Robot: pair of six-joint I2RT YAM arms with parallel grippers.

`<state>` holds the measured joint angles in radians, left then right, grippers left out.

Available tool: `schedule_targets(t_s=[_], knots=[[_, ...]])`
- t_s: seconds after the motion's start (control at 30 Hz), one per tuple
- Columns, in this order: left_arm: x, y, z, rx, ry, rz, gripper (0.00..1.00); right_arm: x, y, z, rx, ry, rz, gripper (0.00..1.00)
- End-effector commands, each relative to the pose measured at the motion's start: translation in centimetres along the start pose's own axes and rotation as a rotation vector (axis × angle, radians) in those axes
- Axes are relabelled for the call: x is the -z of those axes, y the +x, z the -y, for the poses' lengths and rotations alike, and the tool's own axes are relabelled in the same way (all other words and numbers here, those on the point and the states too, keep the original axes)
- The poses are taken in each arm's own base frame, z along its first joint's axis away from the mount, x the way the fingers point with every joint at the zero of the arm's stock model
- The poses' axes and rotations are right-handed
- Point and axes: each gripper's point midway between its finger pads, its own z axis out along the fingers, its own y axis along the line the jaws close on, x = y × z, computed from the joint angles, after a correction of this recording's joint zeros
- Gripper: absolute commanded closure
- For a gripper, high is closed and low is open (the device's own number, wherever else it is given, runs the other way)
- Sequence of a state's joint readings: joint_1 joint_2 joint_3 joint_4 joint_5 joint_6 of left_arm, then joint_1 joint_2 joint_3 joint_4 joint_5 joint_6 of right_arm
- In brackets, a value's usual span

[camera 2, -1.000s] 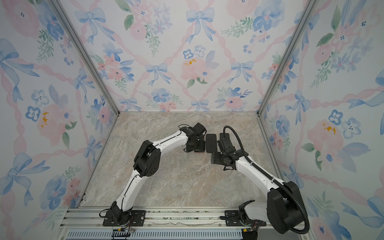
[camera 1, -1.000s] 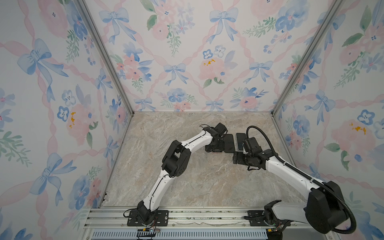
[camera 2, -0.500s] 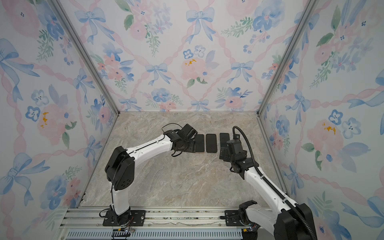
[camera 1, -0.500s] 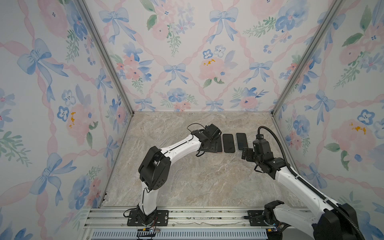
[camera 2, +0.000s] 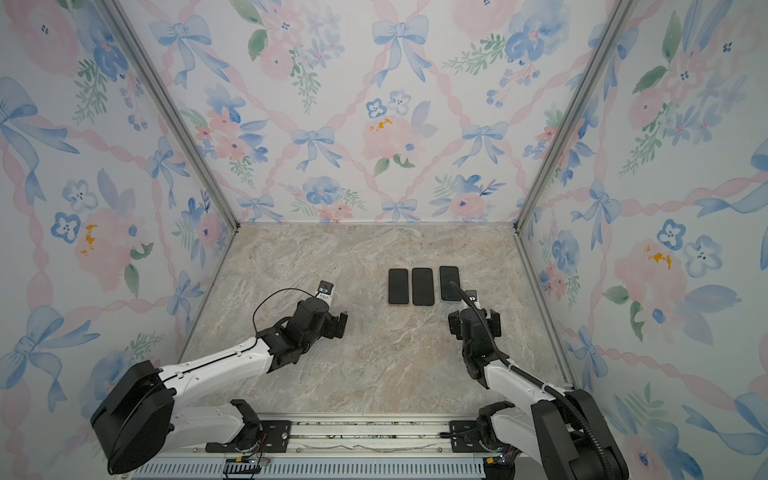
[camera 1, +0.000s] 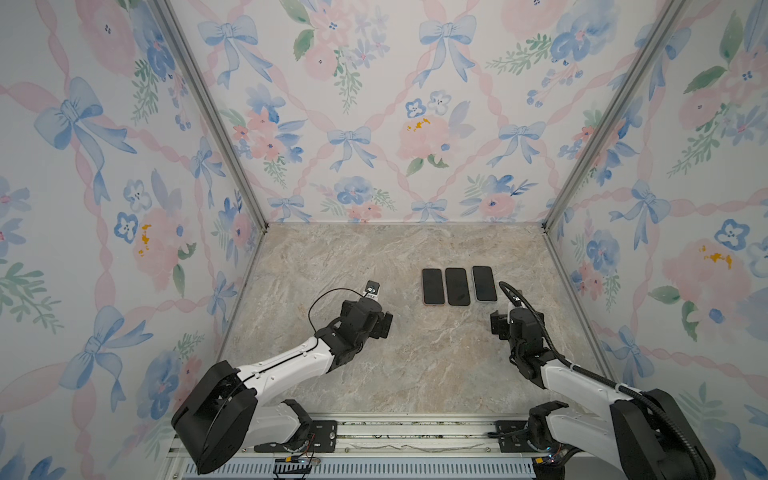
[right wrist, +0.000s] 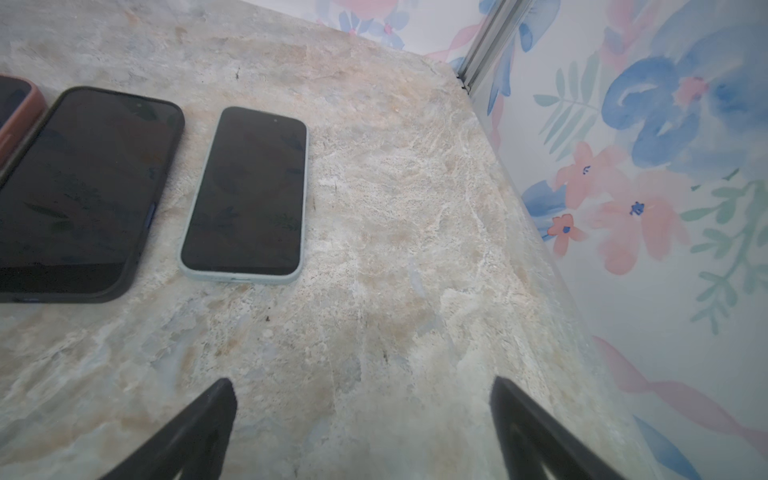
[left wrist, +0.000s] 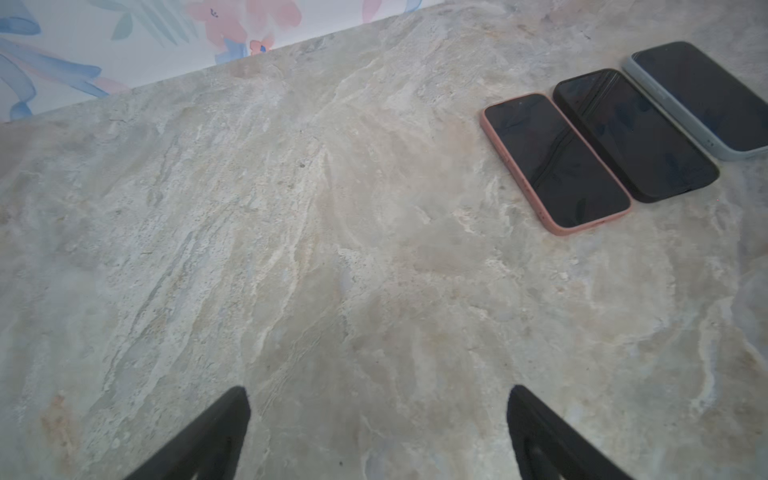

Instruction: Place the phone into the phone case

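Three phones lie face up, side by side, right of the table's middle in both top views. The left one sits in a pink case [camera 1: 433, 286] [left wrist: 557, 164], the middle one in a black case [camera 1: 457, 286] [right wrist: 83, 187], the right one in a pale blue case [camera 1: 484, 284] [right wrist: 245, 191]. My left gripper [camera 1: 384, 324] [left wrist: 378, 390] hovers open and empty over bare table, left of and nearer than the row. My right gripper [camera 2: 473, 321] [right wrist: 361, 382] is open and empty too, just in front of the pale blue case.
The marble table [camera 1: 374, 257] is boxed in by floral walls at the back and both sides. The right wall [right wrist: 623, 249] is close beside my right gripper. A rail [camera 1: 374, 432] carrying both arm bases runs along the front edge.
Both arms have moved apart, the left one up and to the left, the right one to the right. The left gripper has opened wider. The phones stay in place on the table.
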<state>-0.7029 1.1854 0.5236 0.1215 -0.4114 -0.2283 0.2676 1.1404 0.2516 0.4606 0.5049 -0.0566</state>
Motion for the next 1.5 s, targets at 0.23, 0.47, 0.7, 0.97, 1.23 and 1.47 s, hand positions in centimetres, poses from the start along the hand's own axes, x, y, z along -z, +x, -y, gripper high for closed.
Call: schedule_targets(t_s=[0.23,0.47,0.7,0.97,1.23,1.47], knots=[[1.8,-2.1,-8.4,0.102,-0.060,0.253,0.08,-0.9,-5.7,0.2,-0.097,-0.046,0.257,0.03],[0.6,-1.6,-12.9,0.103,-0.123,0.236,0.09,-2.8,-5.8,-0.7,-0.125,-0.076,0.275,0.03],[0.2,-0.1,-17.7,0.133,-0.196,0.249,0.09,-4.1,-5.0,-0.5,-0.161,-0.085,0.259,0.03],[0.1,-2.2,-19.7,0.188,-0.204,0.388,0.09,-6.0,-4.4,-0.7,-0.179,-0.110,0.191,0.03],[-0.7,-3.2,-18.7,0.180,-0.140,0.423,0.11,-6.6,-4.5,-0.9,-0.177,-0.132,0.152,0.03],[-1.0,-0.7,-17.0,0.098,-0.127,0.354,0.09,-6.7,-4.4,-0.9,-0.184,-0.152,0.145,0.03]])
